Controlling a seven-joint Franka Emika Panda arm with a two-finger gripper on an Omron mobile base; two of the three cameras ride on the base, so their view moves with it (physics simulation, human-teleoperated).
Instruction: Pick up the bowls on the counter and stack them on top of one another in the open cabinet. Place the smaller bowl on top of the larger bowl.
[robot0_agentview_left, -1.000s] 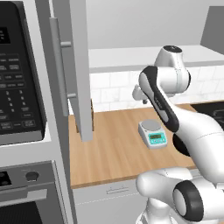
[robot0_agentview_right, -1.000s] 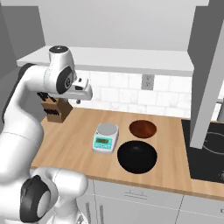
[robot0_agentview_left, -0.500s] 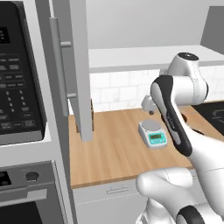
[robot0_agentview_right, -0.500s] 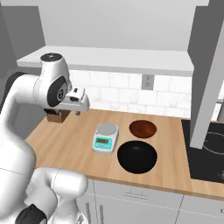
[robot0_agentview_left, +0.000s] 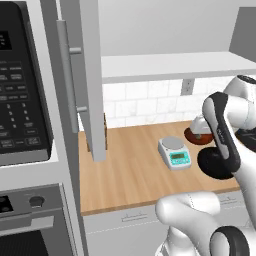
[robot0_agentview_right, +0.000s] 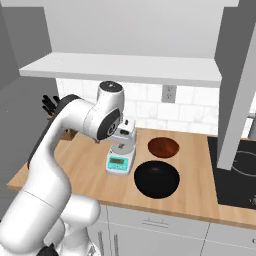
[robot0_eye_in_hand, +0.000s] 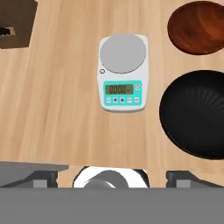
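Two bowls sit on the tan counter (robot0_agentview_right: 75, 160): a smaller reddish-brown bowl (robot0_agentview_right: 163, 147) (robot0_eye_in_hand: 199, 26) at the back and a larger black bowl (robot0_agentview_right: 156, 178) (robot0_eye_in_hand: 197, 113) in front of it. My gripper (robot0_agentview_right: 123, 148) (robot0_eye_in_hand: 111, 178) hangs open above the counter, over the near edge of the kitchen scale (robot0_eye_in_hand: 122, 78), left of both bowls and touching neither. Above, the open cabinet's white shelf (robot0_agentview_left: 170, 67) is bare, with its grey door (robot0_agentview_left: 92, 75) swung out. In the left base view my arm hides part of the black bowl (robot0_agentview_left: 212, 165).
A white and teal scale (robot0_agentview_right: 120, 162) (robot0_agentview_left: 174, 152) stands beside the bowls. At the counter's far left is a knife block (robot0_agentview_right: 55, 105) (robot0_eye_in_hand: 15, 22). The black stovetop (robot0_agentview_right: 240, 170) borders the counter on the right. A black microwave (robot0_agentview_left: 22, 95) sits left of the cabinet door.
My arm has swung from the knife-block end of the counter to the right and lowered; the hand now hangs over the scale, closer to the bowls. The bowls have not moved.
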